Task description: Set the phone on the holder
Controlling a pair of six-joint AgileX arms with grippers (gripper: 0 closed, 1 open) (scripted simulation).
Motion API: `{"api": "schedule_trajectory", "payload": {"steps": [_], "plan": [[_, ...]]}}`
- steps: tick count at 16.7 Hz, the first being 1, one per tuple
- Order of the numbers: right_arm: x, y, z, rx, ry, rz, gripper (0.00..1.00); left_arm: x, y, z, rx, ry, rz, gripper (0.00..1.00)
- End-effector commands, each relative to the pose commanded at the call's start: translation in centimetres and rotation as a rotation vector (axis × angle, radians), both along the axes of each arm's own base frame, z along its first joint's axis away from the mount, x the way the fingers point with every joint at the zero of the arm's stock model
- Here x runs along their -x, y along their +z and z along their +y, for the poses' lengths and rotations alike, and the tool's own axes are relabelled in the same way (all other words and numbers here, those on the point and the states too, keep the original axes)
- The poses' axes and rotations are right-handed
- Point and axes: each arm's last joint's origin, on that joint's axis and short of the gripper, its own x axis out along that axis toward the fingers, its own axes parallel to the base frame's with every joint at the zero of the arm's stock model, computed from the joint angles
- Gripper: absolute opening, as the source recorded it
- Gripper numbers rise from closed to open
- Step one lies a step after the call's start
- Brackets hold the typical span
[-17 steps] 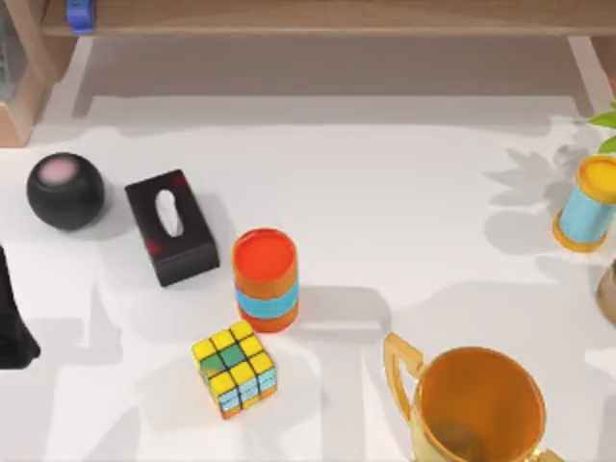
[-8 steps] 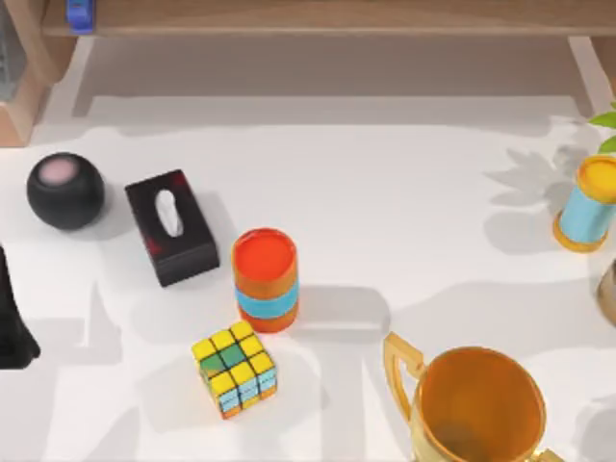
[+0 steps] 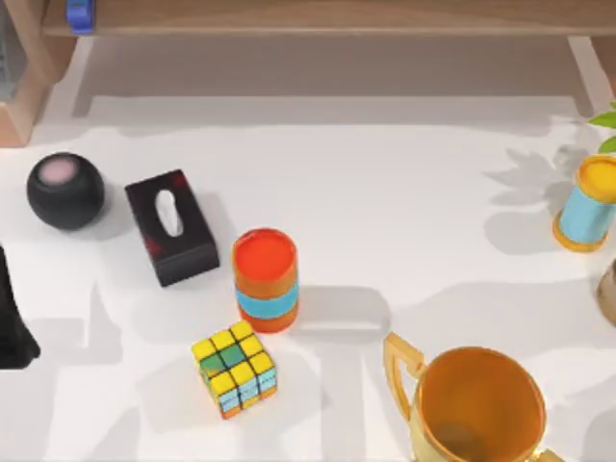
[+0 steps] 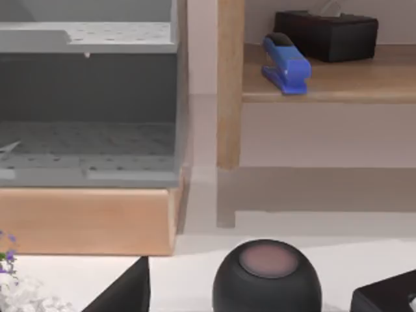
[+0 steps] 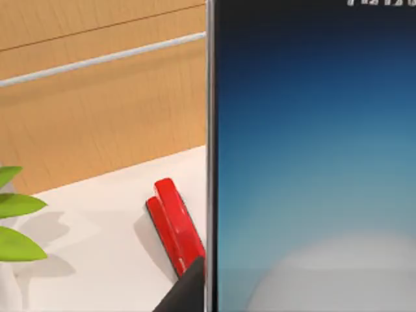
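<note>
The phone stands upright very close to the right wrist camera. Its screen is blue, paling to white low down, with a thin light edge. A dark fingertip of my right gripper touches that edge, and the phone hangs clear of the white table. The holder is out of view. A black shape sits at the table's left edge in the top view. I cannot tell whether it is my left arm. The left wrist view has a black wedge low down.
On the table are a black ball, a black box with red marks, an orange and blue can, a colour cube, a gold cup and a second can. A red stapler lies beyond the phone.
Only the shadows at the table's front right have shifted a little. The objects on the table stand where they were.
</note>
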Motion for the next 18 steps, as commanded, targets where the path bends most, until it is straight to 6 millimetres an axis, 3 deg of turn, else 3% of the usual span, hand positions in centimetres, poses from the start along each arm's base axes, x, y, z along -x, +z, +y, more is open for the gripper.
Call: {"api": "schedule_trajectory", "payload": {"steps": [6, 12, 18], "plan": [[-0.8, -0.3, -0.7, -0.052, 0.004, -0.043, 0.00, 0.0, 0.0, 0.0, 0.000, 0.000, 0.000, 1.00], [-2.3, -2.5, -2.0, 0.013, -0.059, 0.041, 0.00, 0.0, 0.0, 0.0, 0.000, 0.000, 0.000, 1.00], [-3.2, -2.9, -2.1, 0.043, -0.058, 0.063, 0.00, 0.0, 0.0, 0.0, 0.000, 0.000, 0.000, 1.00]]}}
